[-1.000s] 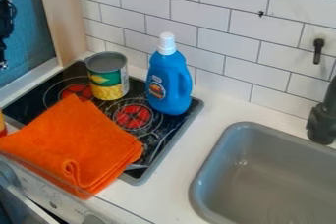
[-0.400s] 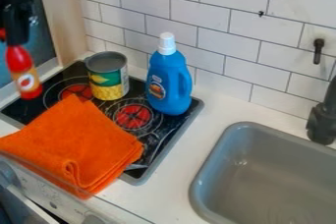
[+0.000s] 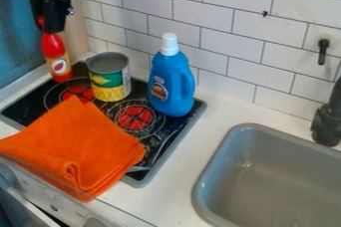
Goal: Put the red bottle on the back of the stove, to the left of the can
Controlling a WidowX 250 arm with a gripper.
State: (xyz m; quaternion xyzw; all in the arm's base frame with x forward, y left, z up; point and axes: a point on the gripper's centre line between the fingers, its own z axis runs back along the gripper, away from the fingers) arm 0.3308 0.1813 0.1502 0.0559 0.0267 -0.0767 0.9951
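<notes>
Red bottle (image 3: 57,57) is upright in the gripper's (image 3: 53,28) grasp, seemingly at placing near the can (image 3: 109,77); release needs steady footing.

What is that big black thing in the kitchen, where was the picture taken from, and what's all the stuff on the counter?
The black thing at the top left is the end of a robot arm. Its gripper, a sort of two-fingered hand, hangs down and holds a red bottle near its top. The picture comes from a camera that looks down at a slant.

On the black stove top stand a yellow and green can and a blue bottle with a white cap. A folded orange cloth lies over the stove's near side. To the right is a grey sink, with part of a black tap beside it.
</notes>
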